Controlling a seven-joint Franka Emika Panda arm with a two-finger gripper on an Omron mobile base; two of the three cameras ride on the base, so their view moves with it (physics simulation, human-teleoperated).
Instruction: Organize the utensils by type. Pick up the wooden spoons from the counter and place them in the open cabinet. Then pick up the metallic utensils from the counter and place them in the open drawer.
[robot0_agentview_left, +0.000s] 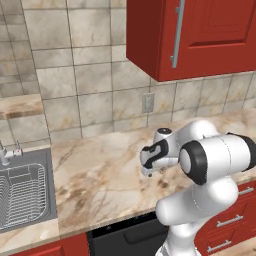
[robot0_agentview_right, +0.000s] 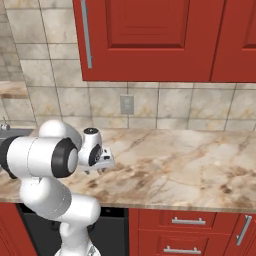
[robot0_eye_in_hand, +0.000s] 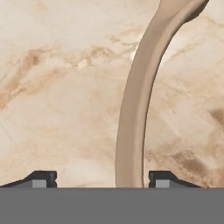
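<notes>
Your gripper (robot0_eye_in_hand: 99, 179) hangs low over the worktop (robot0_eye_in_hand: 57, 87), jaws apart. A pale wooden spoon (robot0_eye_in_hand: 133, 113) lies flat on the worktop, its handle running between the fingertips (robot0_eye_in_hand: 41, 178), nearer the right one, touching neither.

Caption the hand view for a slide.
Gripper low over the counter, fingertips either side of a pale wooden spoon's handle.
</notes>
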